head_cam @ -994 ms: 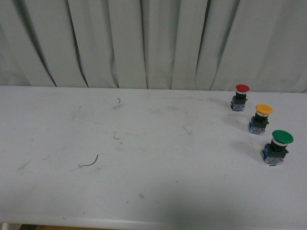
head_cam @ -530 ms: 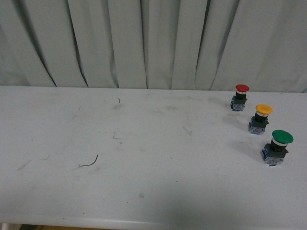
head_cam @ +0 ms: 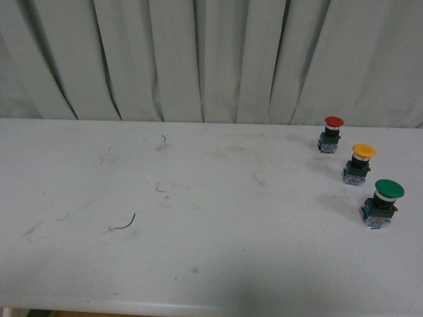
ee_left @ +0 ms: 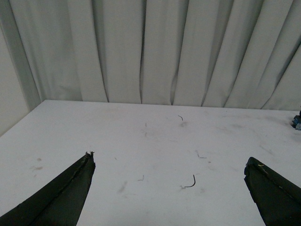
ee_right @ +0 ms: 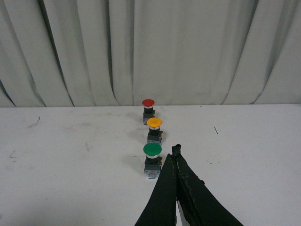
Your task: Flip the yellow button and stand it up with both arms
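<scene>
The yellow button (head_cam: 359, 164) stands upright on the white table, cap up, at the right side between a red-capped button (head_cam: 330, 134) and a green-capped one (head_cam: 381, 203). The right wrist view shows the yellow button (ee_right: 154, 129) in the middle of the same row. My right gripper (ee_right: 176, 149) is shut with nothing in it, its tips well above the table and short of the green button (ee_right: 152, 160) and the yellow one. My left gripper (ee_left: 169, 162) is open wide over the bare left half of the table, far from the buttons. Neither arm shows in the front view.
A grey pleated curtain (head_cam: 198, 59) hangs behind the table. A small bent black wire (head_cam: 124, 224) lies on the left part of the tabletop, also between the left fingers as wire (ee_left: 190, 182). The table's front edge (head_cam: 198, 309) runs along the bottom.
</scene>
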